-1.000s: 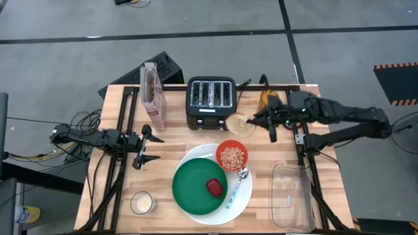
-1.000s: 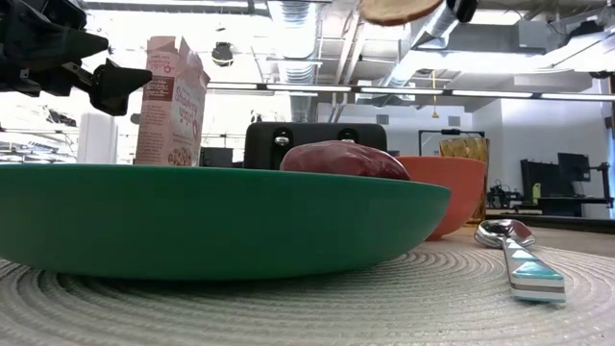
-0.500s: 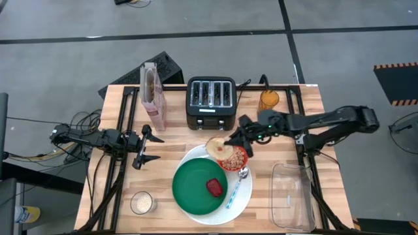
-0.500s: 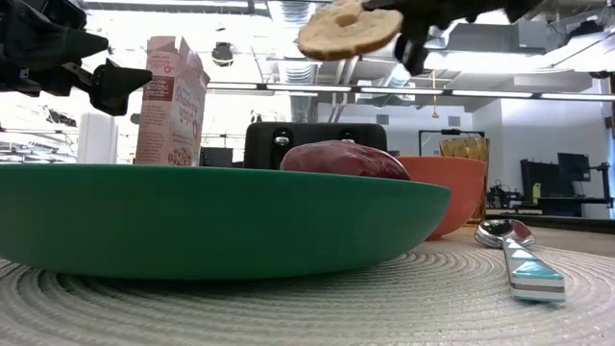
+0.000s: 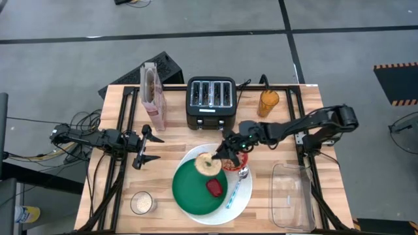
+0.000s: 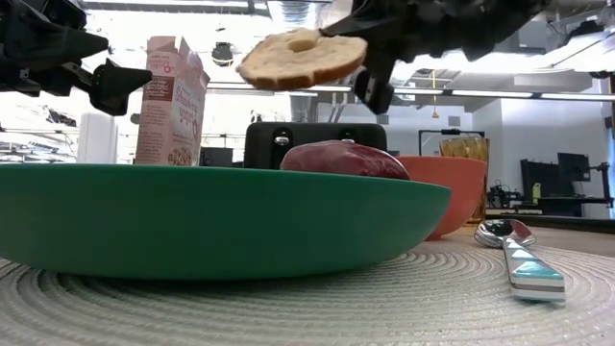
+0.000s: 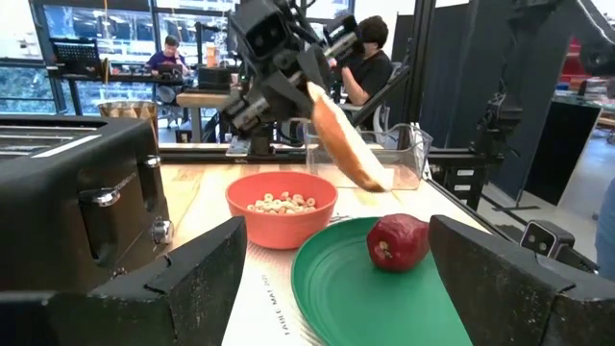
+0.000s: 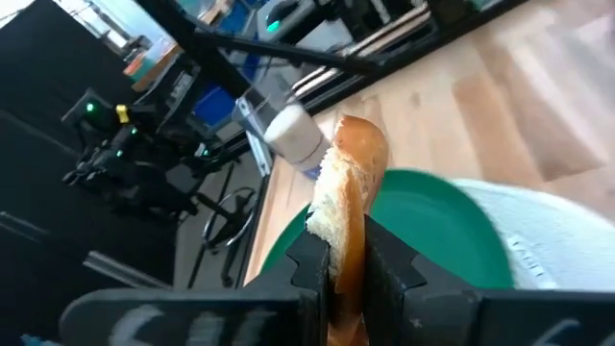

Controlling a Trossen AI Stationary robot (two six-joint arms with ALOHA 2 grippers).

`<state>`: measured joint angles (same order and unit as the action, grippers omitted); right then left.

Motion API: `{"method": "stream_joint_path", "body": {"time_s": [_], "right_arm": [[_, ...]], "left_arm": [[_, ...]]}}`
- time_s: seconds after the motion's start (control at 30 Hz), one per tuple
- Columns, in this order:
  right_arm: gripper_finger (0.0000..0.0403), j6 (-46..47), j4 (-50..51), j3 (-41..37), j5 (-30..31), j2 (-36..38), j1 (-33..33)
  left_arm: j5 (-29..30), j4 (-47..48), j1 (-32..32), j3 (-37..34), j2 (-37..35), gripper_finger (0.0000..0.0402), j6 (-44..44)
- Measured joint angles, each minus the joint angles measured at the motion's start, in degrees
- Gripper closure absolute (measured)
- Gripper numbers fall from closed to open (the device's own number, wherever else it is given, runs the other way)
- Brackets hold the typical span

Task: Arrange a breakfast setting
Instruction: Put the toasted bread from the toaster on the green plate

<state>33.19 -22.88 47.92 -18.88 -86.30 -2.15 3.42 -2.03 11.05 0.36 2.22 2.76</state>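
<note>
A green plate lies on a large white plate, with a small red food item on it. A red bowl of cereal and a teal-handled spoon sit at the white plate's right side. My right gripper is shut on a bagel half above the green plate's far part. It also shows in the low view and its own wrist view. My left gripper is open and empty at the table's left. My right gripper pinches the bagel half's rim between its two fingers, one finger on each flat face. The fingers come from the table's right, slanting down. The bagel is lifted clear above the green plate, tilted.
A black toaster, a cereal box and an orange glass stand along the far side. A clear tub lies at the near right. A small cup stands at the near left. People show in the room beyond.
My right gripper has carried the bagel half from beside the toaster toward the table's near left, over the red bowl, to above the green plate. It has stayed shut on the bagel, which remains clear of the table.
</note>
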Motion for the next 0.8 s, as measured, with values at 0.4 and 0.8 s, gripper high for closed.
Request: {"method": "stream_joint_path", "body": {"time_s": [0.4,0.8], "right_arm": [[0.0342,4.80,-9.75,0.31,-1.39,-9.73,-1.27],[0.0342,15.82,-23.60,1.02,-2.45,-17.22,-2.41]], "left_arm": [[0.00,-0.02,0.02,0.01,0.00,0.0090,0.00],[0.01,-0.02,0.02,0.01,0.00,0.0090,0.00]]}}
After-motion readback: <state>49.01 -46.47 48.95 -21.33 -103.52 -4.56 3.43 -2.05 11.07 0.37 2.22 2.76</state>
